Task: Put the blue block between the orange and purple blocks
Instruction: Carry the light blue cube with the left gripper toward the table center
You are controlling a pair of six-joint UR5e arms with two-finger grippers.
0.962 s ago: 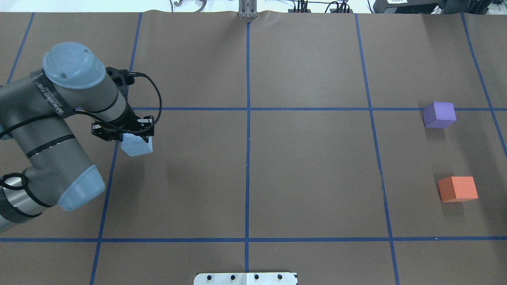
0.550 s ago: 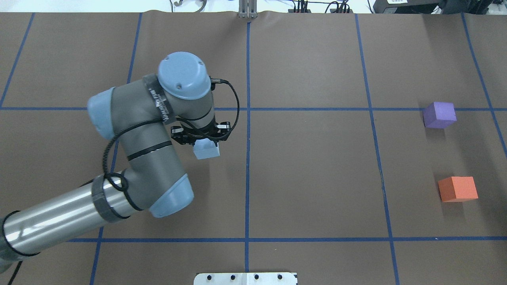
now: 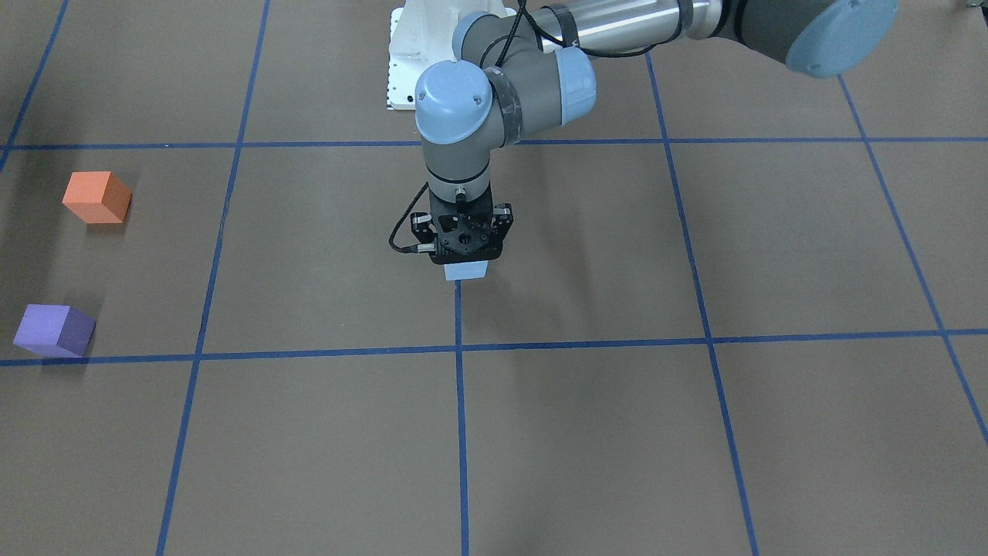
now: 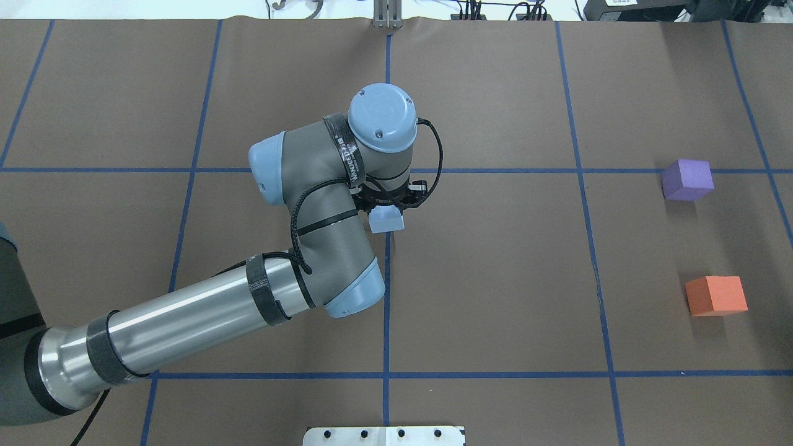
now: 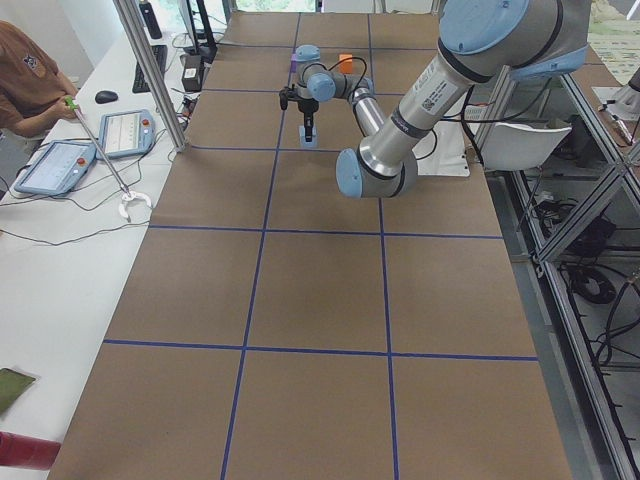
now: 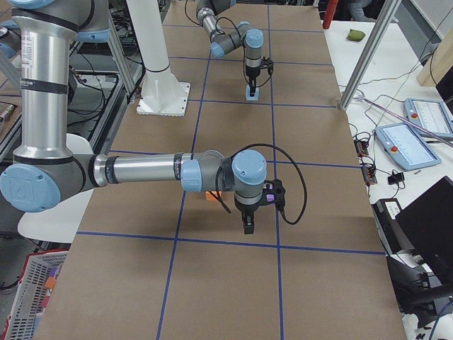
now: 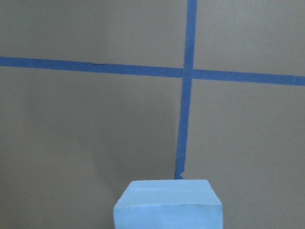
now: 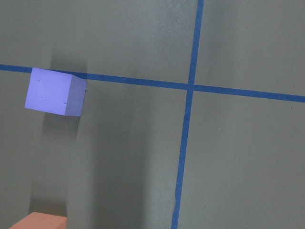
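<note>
Left fingers (image 3: 441,259) clamp smooth blue block (image 4: 386,221); right fingers (image 6: 245,225): cannot tell. Matte purple block (image 4: 686,179), orange block (image 4: 716,295) apart.

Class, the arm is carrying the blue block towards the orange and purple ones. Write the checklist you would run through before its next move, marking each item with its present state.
1. Grip: the left gripper has its jaws shut on the light-blue foam cube. Ok.
2. Target gap: bare paper shows between the purple foam cube and the orange foam cube. Ok.
3. Gap width: it looks wider than one cube. Probably ok.
4. Path: nothing lies on the brown paper table between the carried cube and the gap. Ok.
5. The right gripper out of the way: it shows only in the exterior right view. Cannot tell.
</note>
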